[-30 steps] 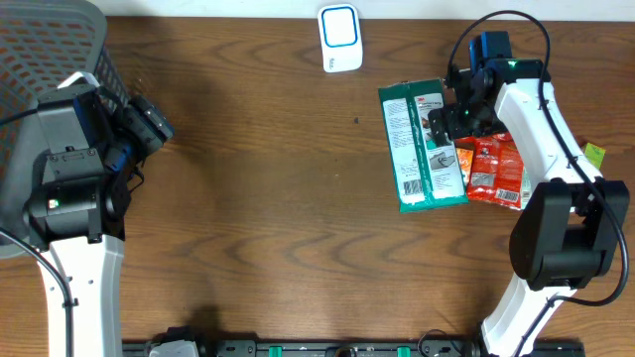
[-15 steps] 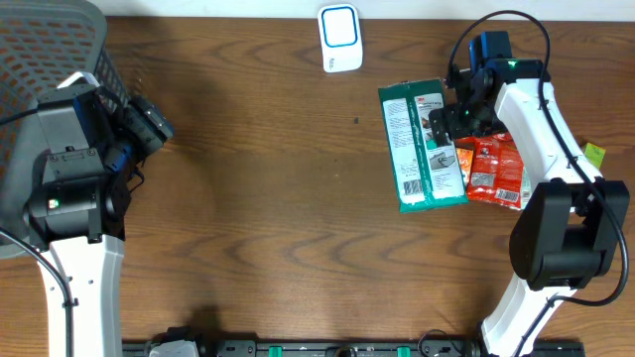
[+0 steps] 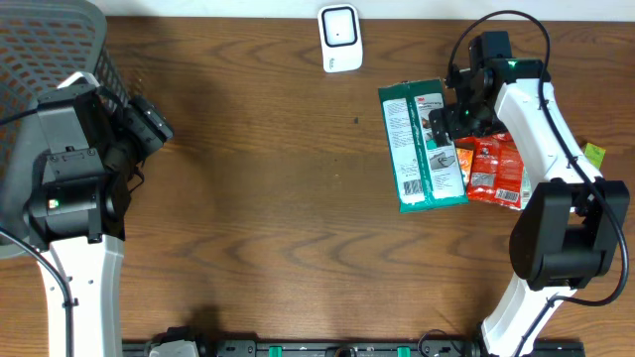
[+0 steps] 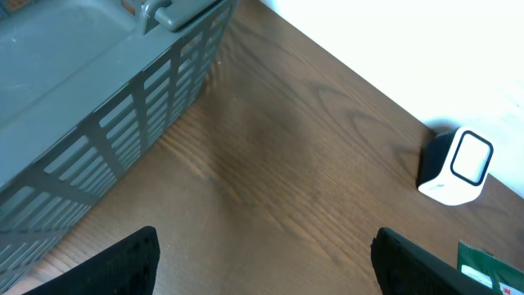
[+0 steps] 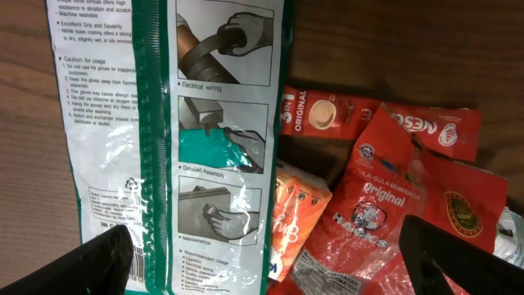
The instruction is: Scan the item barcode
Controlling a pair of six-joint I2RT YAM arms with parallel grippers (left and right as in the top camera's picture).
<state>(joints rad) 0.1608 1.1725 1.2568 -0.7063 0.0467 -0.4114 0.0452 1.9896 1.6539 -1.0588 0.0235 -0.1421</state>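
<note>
The right gripper [image 3: 444,121] has its jaws spread wide and holds nothing. It hangs over the right edge of a green and white package [image 3: 422,149], where that edge meets a heap of red snack packets [image 3: 494,169]. In the right wrist view its two dark fingertips [image 5: 90,266] sit at the bottom corners of the picture. Between them, the package [image 5: 164,139] shows printed instructions and small drawings of gloved hands. The red packets [image 5: 409,197] lie just beside the package, and one orange packet is tucked partly under its edge.

The package lies flat on the brown wooden table [image 3: 268,198], on the right side. A small white scanner [image 3: 339,38] stands upright near the far edge of the table, up and to the left of the package and apart from it.

On the far left, the left gripper [image 3: 149,121] is also spread wide and empty. It is just beside a grey slatted basket [image 3: 40,50]. The left wrist view looks past the basket's wall [image 4: 82,123] toward the scanner [image 4: 458,166].
</note>
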